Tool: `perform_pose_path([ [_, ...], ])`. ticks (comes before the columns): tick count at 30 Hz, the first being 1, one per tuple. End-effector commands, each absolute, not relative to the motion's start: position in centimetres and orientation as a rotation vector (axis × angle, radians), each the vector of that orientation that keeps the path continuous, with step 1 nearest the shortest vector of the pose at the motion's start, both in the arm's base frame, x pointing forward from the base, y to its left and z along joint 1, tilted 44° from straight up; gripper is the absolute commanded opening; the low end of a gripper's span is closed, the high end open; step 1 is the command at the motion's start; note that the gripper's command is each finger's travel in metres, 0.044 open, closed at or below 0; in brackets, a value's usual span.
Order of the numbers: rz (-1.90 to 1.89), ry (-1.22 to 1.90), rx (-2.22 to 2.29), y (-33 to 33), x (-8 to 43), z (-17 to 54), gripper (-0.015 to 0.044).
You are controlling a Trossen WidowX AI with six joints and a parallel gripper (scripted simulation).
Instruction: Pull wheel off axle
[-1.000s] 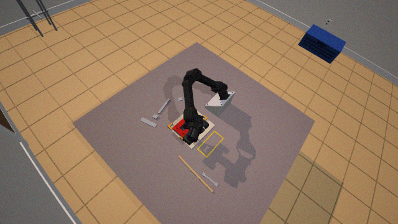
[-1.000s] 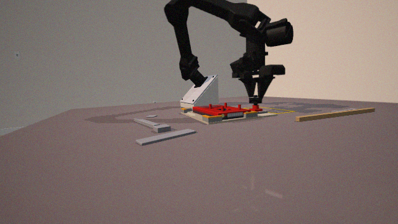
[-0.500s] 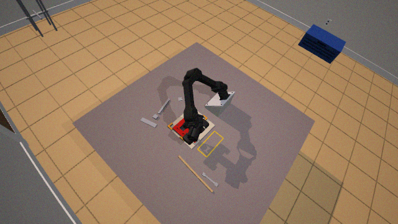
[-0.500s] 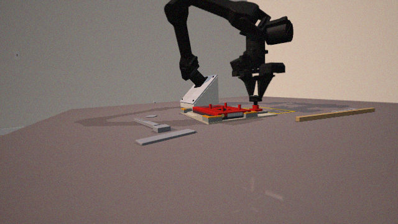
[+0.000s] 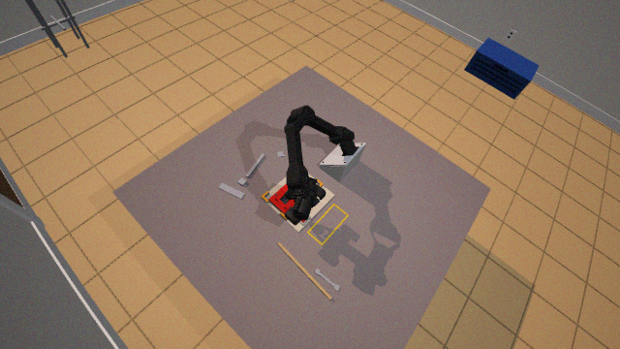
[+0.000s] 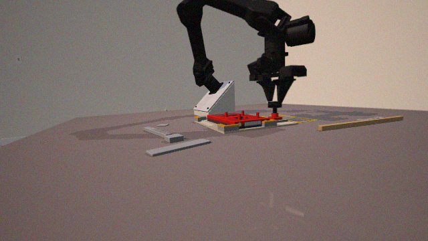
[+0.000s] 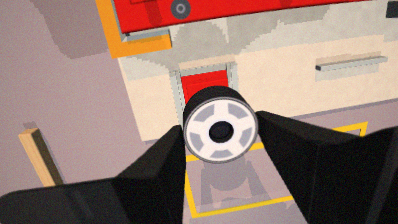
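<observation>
wheel [image 7: 220, 131] sits clamped between the two black fingers of the gripper [image 7: 220, 145], which is clenched on its dark tyre from both sides; the pale hub with its grey spokes and dark centre hole faces the wrist camera. in the side view the gripper [image 6: 275, 102] hangs point-down over the red fixture [image 6: 241, 118], at the end of it that faces the yellow outline, with the wheel [image 6: 275, 108] just above the red part. whether the wheel has fully cleared the axle cannot be told from these pictures: the axle itself is hidden under the hub.

the marked area [image 5: 327, 224] is a yellow rectangle on the table [image 5: 194, 271], just beside the cream base plate [image 5: 324, 196] on the side toward the wooden stick [image 5: 304, 270]. in the wrist view part of that yellow line already shows under the fingers.

to do this step well, i would keep lifting straight up along the axle, with no sideways drift, until open space is plainly seen under the wheel; any tilt now could jam the hub. only then carry it across the plate's edge to the middle of the rectangle, lower it until it rests flat, open the fingers wide and rise clear.
</observation>
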State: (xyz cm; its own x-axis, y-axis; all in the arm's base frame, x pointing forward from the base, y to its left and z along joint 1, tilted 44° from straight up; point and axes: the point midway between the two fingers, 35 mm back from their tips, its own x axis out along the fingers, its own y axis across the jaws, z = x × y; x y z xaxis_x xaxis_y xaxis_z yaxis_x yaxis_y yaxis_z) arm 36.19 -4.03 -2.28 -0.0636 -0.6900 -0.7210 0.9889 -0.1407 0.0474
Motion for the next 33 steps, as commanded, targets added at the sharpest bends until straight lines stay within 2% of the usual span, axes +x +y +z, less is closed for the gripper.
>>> perform_pose_path([
  [1, -1.587, 0.558, 0.719, -3.72, 36.2, -2.1, 0.0],
  [33, -1.584, 0.557, 0.719, -2.98, 36.25, -1.34, 0.0],
])
